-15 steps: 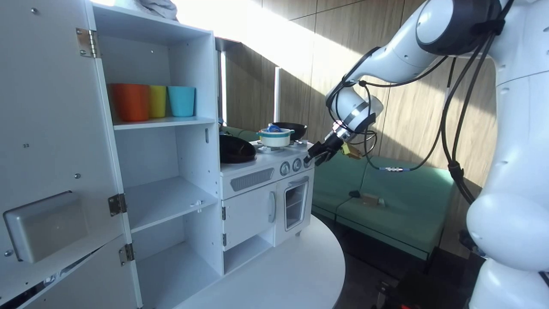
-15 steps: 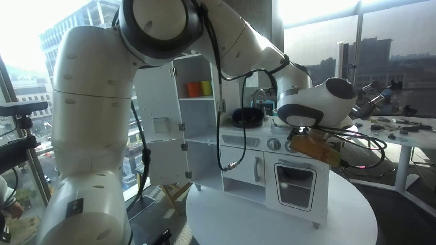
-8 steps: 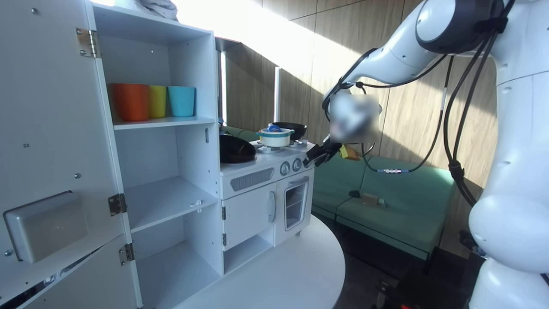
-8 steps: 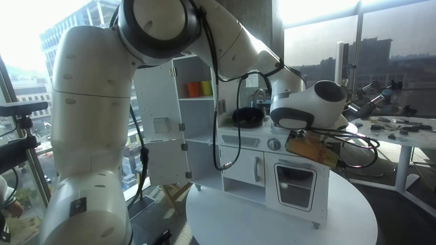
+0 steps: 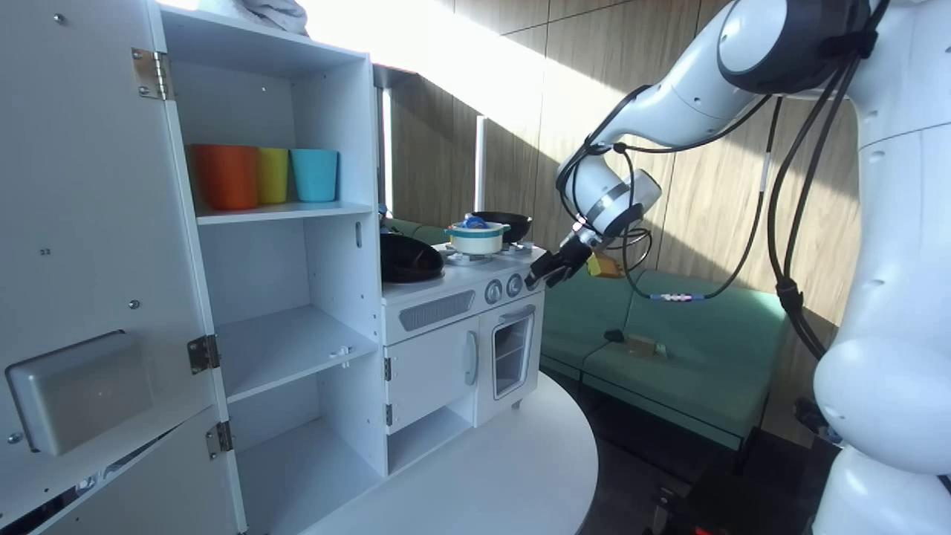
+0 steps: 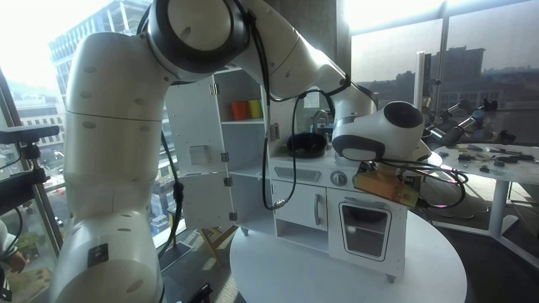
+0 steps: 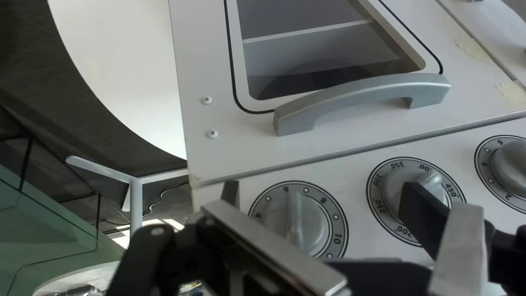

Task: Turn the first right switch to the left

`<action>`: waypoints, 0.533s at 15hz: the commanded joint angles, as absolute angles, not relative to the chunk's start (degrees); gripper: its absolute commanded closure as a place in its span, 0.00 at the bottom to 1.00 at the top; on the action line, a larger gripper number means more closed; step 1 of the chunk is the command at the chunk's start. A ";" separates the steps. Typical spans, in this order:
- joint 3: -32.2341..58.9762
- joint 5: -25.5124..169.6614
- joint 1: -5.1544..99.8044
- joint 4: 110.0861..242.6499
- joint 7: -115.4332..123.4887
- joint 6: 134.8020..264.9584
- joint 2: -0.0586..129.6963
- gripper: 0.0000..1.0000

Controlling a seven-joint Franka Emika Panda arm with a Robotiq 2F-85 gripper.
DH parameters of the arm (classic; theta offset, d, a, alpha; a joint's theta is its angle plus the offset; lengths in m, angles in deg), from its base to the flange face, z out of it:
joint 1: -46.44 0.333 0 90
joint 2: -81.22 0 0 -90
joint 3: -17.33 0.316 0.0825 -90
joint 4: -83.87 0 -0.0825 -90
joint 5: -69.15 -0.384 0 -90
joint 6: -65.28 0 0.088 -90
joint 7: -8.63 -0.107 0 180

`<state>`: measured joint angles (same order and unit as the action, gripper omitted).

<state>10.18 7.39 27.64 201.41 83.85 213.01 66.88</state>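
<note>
The end knob (image 7: 298, 220), farthest right on the toy stove (image 5: 464, 273) as one faces its front, sits in the wrist view between the fingers (image 7: 458, 246) of the tool (image 7: 327, 204), which stand wide apart; whether they touch it I cannot tell. Toward the stove's left come the middle knob (image 7: 392, 187), partly behind one finger, and the third knob (image 6: 338, 178); lower on the stove front is the oven handle (image 7: 361, 92). On top of the stove are a black pan (image 5: 409, 258) toward its left, and a white pot (image 5: 475, 241) and a dark pan (image 5: 514, 224) toward its right. The desk (image 5: 513, 461) carries the stove; on the stove's left a tall cabinet (image 5: 334, 275) holds an orange cup (image 5: 226, 177), a yellow cup (image 5: 273, 176) and a blue cup (image 5: 314, 175), and a green bench (image 5: 691, 357) stands past the stove's right end. In an exterior view, an amber casing (image 6: 381, 185) on the arm (image 6: 294, 71) blocks sight of nearly all of the stove's two right-hand knobs. Compared with a second ago, the arm's far end has shifted slightly leftward along the stove, hiding more of the middle knob there, while pans, pot and cups keep their places.
</note>
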 commanded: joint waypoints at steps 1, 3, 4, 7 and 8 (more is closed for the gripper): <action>9.36 7.37 28.37 201.35 83.74 212.80 66.78 0.00; 9.67 6.69 28.54 200.89 84.46 213.70 66.54 0.00; 9.72 6.35 28.61 200.85 84.38 214.14 66.56 0.00; 9.77 6.29 28.94 200.50 84.28 215.30 66.55 0.00; 9.80 6.24 28.98 200.30 84.27 215.63 66.49 0.00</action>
<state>10.12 7.39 28.01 201.12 83.85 213.51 66.29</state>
